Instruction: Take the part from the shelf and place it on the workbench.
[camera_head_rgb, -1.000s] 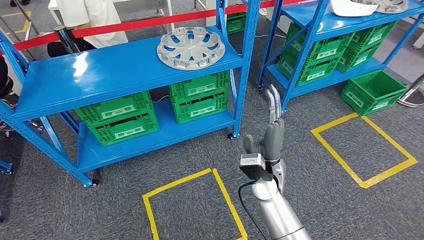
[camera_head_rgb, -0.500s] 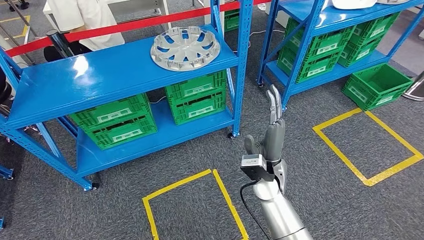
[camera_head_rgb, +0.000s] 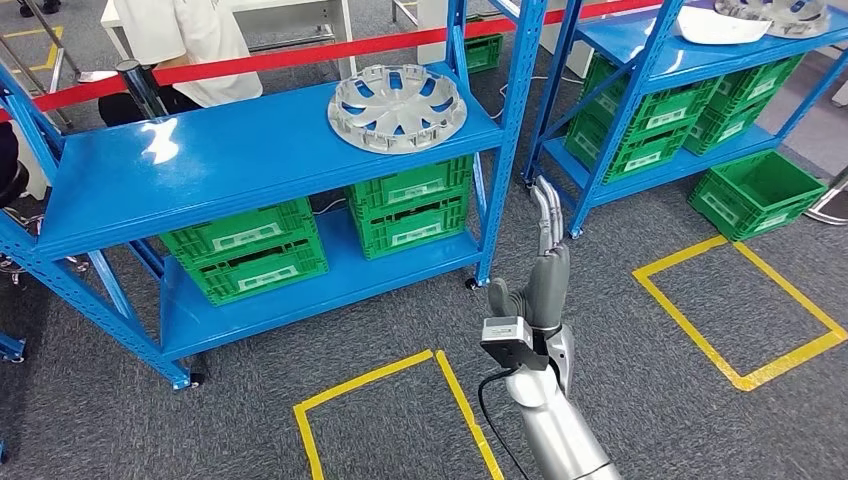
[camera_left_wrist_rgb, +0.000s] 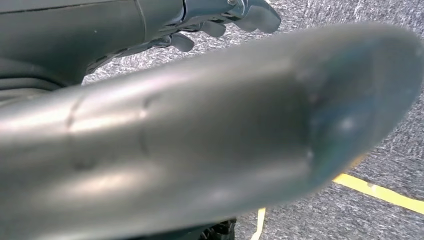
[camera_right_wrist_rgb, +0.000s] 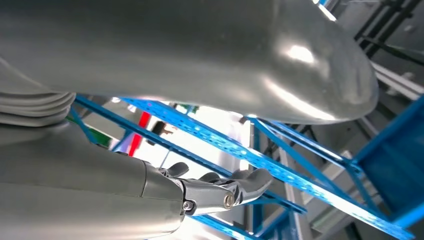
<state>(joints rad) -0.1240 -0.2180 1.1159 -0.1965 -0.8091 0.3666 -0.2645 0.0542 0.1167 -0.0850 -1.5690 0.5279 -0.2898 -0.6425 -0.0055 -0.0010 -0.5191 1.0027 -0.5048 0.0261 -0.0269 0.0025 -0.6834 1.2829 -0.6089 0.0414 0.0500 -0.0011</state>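
Right hand (camera_head_rgb: 540, 285) raised, fingers straight and empty, and the wheel cover (camera_head_rgb: 397, 107) lies flat on the blue shelf (camera_head_rgb: 200, 165), ahead and to its left (well apart).

From my head camera I see green crates (camera_head_rgb: 330, 225) stacked on the lower tier of a blue rack, and more green crates (camera_head_rgb: 690, 110) stacked on a second rack (camera_head_rgb: 640, 45) to the right. One open green crate (camera_head_rgb: 755, 190) sits on the grey carpet (camera_head_rgb: 620, 300) beside it. Yellow tape squares (camera_head_rgb: 740, 310) mark the floor in two places. A red barrier band (camera_head_rgb: 290, 52) runs behind the racks from a dark post (camera_head_rgb: 140, 88), just in front of a person in a white shirt (camera_head_rgb: 185, 40).
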